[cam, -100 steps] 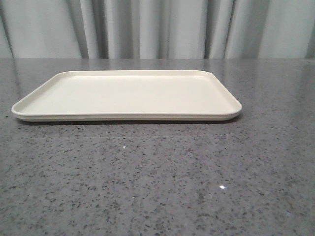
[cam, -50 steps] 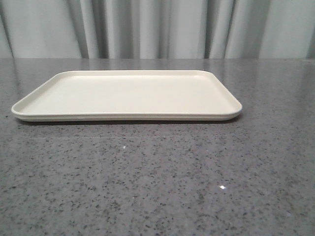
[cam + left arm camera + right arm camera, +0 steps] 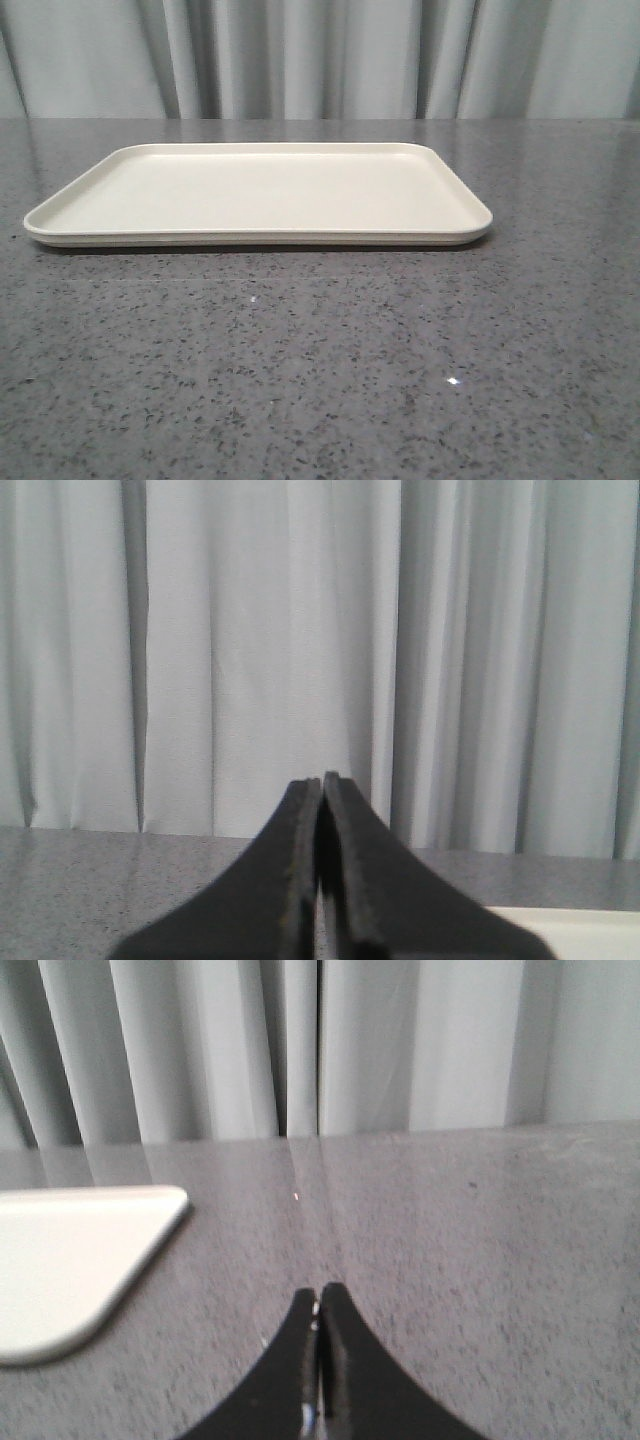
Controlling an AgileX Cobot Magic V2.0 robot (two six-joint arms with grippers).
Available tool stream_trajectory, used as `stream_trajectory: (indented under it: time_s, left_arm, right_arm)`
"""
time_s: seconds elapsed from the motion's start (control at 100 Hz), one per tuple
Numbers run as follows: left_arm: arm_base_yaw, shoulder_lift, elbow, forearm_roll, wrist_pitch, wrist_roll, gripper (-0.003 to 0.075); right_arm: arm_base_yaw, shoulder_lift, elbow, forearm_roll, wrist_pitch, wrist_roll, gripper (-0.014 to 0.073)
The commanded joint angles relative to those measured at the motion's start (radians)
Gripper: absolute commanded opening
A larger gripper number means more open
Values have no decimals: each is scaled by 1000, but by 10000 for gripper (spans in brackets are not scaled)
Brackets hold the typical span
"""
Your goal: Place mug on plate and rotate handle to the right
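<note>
Both claws are pressed together and hold nothing: the left black gripper [image 3: 320, 785] and the right black gripper [image 3: 320, 1295]. Biggest thing is the grey speckled stone table [image 3: 320, 370]. On it, far back, lies the big flat cream plate [image 3: 140, 190], bare. No mug shows in any view. First find the mug, then spread the claw wide before grabbing.

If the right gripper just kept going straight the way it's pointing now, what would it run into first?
Probably nothing soon. The shut right gripper points over bare table toward the curtain at the far edge; the plate lies off to one side of that line. Depth is hard to judge.
</note>
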Motion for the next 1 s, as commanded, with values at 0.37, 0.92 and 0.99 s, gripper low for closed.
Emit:
stream_trajectory:
  time_s: [0.37, 0.92, 0.99]
  left_arm:
    - [2, 2, -283, -91, 14, -72, -20]
    - [2, 331, -696, 36, 222, -69, -20]
    - [2, 372, -742, 55, 229, -69, -20]
  right_arm:
    - [1, 23, -328, 22, -49, -2, -67]
    - [2, 351, -780, 17, 177, -17, -67]
    - [2, 390, -816, 17, 189, -18, -67]
